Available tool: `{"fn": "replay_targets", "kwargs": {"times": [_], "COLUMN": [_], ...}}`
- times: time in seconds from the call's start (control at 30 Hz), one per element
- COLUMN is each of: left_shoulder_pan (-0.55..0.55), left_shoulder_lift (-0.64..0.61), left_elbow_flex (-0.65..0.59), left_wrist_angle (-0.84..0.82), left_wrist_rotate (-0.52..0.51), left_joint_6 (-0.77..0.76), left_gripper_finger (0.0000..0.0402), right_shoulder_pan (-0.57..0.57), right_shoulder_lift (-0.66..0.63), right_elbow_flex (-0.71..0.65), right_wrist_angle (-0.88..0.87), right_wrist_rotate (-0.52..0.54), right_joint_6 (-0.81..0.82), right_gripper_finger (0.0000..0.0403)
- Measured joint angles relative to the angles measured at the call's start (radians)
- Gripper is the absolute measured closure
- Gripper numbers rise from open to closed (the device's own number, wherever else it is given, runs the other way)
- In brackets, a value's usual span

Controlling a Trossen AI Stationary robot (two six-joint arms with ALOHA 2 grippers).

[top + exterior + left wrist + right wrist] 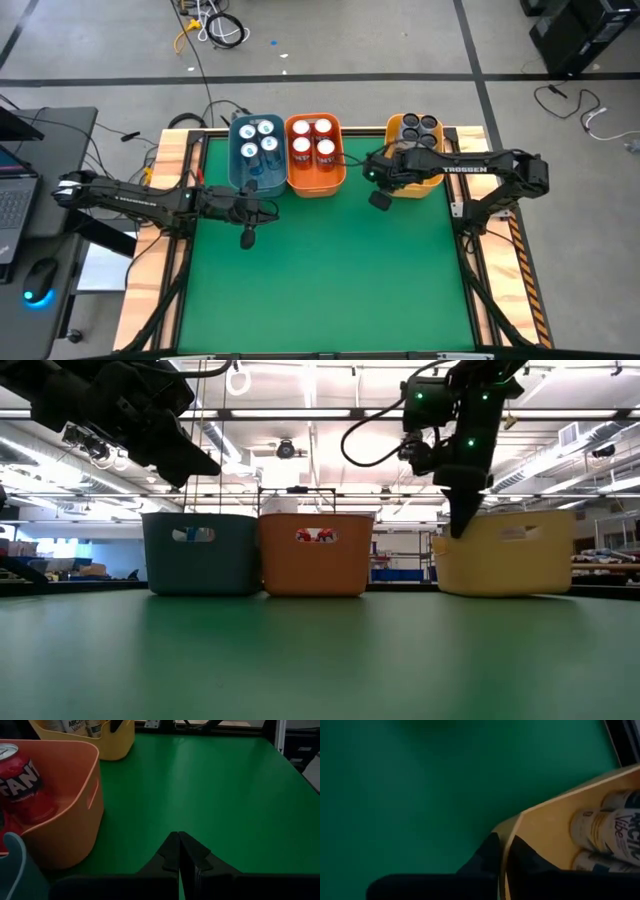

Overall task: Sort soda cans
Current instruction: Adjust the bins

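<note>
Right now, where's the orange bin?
In the high view the orange bin sits at the table's far edge, middle of the row, touching the blue bin on its left, with the yellow bin apart on its right.

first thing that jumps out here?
Three bins in a row at the green table's far edge: blue bin with white-topped cans, orange bin with red cans, yellow bin with dark cans. Right pincer hangs shut at the yellow bin's rim; left pincer waits shut beside the blue bin.

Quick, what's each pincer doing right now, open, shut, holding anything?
Left pincer: shut, empty, over the mat.
Right pincer: shut, astride the yellow bin wall, no can held.
</note>
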Motion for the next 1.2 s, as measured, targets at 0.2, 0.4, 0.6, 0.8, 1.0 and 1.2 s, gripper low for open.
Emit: {"fn": "replay_targets", "kwargs": {"times": [0.2,0.4,0.6,0.8,1.0,1.2], "left_shoulder_pan": [0.000,0.000,0.000,0.000,0.000,0.000], "left_shoulder_lift": [0.000,0.000,0.000,0.000,0.000,0.000], "left_elbow_flex": [0.000,0.000,0.000,0.000,0.000,0.000], "left_wrist_angle": [0.000,0.000,0.000,0.000,0.000,0.000], "left_wrist_rotate": [0.000,0.000,0.000,0.000,0.000,0.000], "left_joint_6": [0.000,0.000,-0.002,-0.003,-0.007,-0.008], "left_gripper_finger": [0.0400,0.0400,0.0400,0.0400,0.0400,0.0400], "right_shoulder_pan": [0.010,0.041,0.065,0.067,0.056,0.047], "right_shoulder_lift": [0.002,0.002,0.003,0.003,0.003,0.045], "right_elbow_flex": [0.000,0.000,-0.001,-0.001,-0.001,-0.001], "right_wrist_angle": [0.042,0.087,0.145,0.251,0.353,0.434], "right_wrist_rotate": [0.005,0.000,-0.006,-0.004,-0.010,-0.037], "right_joint_6": [-0.033,-0.063,-0.082,-0.123,-0.151,-0.176], "right_gripper_finger": [0.0397,0.0400,0.0401,0.0401,0.0401,0.0399]}}
